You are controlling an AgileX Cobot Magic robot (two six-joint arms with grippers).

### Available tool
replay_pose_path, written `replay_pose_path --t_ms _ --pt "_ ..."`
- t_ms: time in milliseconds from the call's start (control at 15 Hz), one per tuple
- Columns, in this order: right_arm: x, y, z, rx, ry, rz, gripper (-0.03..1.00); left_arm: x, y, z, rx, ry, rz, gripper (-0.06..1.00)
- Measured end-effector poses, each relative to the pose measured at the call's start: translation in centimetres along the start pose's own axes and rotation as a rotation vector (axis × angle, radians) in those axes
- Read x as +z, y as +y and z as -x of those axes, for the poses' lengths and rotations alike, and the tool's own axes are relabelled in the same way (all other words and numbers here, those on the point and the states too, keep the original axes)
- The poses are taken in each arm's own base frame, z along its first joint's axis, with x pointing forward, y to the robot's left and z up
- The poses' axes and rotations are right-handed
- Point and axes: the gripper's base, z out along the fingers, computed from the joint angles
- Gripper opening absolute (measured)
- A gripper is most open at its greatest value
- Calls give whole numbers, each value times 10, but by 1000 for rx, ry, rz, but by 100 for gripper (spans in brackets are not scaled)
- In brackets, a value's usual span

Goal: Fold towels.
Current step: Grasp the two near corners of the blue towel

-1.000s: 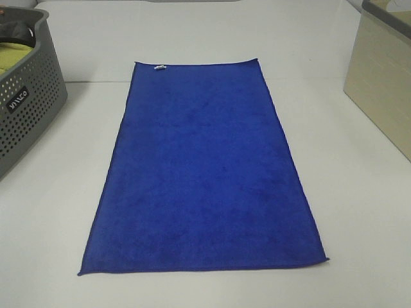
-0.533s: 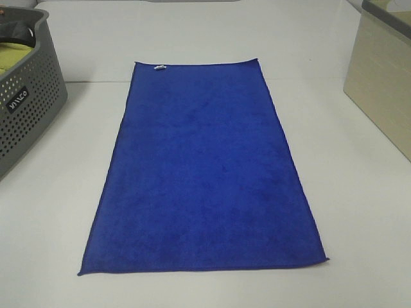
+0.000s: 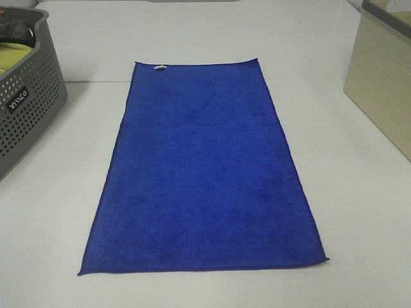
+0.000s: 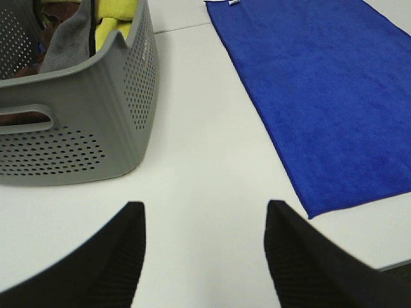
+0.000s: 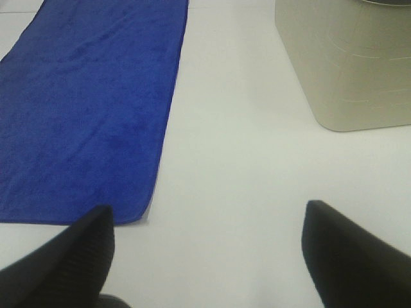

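Note:
A royal-blue towel [image 3: 202, 170] lies flat and spread out lengthwise on the white table, with a small white tag [image 3: 159, 67] on its far short edge. It also shows in the left wrist view [image 4: 321, 96] and the right wrist view [image 5: 83, 109]. My left gripper [image 4: 204, 221] is open and empty above bare table, near the towel's near left corner. My right gripper [image 5: 209, 224] is open and empty above bare table, near the towel's near right corner. Neither gripper shows in the exterior view.
A grey perforated laundry basket [image 3: 26, 109] holding yellow and grey cloths stands at the left, seen close in the left wrist view [image 4: 83, 122]. A beige bin [image 3: 385, 77] stands at the right, also in the right wrist view [image 5: 350, 64].

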Motion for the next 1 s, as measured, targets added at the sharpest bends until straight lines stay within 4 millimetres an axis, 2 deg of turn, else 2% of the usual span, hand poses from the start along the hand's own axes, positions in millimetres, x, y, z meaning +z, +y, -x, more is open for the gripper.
replay_pose_path --t_ms 1000 --pt "0 0 0 0 0 0 76 0 0 0 0 0 0 54"
